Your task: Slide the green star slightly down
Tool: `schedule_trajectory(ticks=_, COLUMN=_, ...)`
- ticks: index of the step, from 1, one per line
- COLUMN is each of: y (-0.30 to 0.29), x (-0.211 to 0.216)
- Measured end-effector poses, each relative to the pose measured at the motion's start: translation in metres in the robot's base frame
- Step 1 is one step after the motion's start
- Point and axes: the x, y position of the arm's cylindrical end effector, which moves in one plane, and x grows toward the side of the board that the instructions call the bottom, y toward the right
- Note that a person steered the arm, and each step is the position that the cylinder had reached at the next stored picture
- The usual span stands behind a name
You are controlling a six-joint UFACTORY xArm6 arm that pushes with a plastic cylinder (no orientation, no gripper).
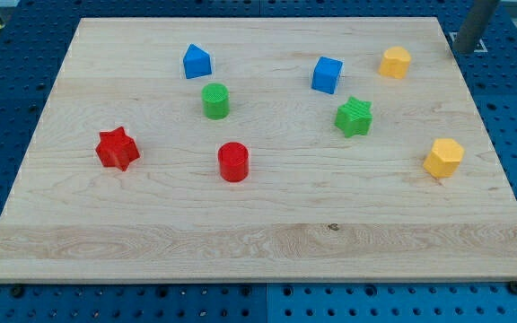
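The green star (354,117) lies on the wooden board (258,233), right of centre. A blue cube (327,74) sits just above and to its left. My rod comes in at the view's top right corner, and my tip (467,45) rests just past the board's top right edge. The tip is far up and to the right of the green star and touches no block.
A yellow block (395,63) lies between the star and the tip, and another yellow block (443,158) is at the right. A green cylinder (214,101), a blue house-shaped block (197,62), a red cylinder (233,161) and a red star (117,149) lie to the left.
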Motion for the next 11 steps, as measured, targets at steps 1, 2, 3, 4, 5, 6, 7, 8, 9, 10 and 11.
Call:
schedule_trajectory(ticks=1, y=-0.066, x=0.030)
schedule_trajectory(ticks=2, y=-0.090, x=0.033)
schedule_trajectory(ticks=3, y=-0.090, x=0.033)
schedule_trajectory(ticks=4, y=-0.090, x=0.103)
schedule_trajectory(ticks=5, y=-0.090, x=0.106)
schedule_trajectory(ticks=6, y=-0.113, x=0.106)
schedule_trajectory(ticks=7, y=-0.166, x=0.109)
schedule_trajectory(ticks=8, y=-0.172, x=0.132)
schedule_trajectory(ticks=9, y=-0.186, x=0.150)
schedule_trajectory(ticks=10, y=-0.186, x=0.146)
schedule_trajectory(ticks=11, y=-0.219, x=0.123)
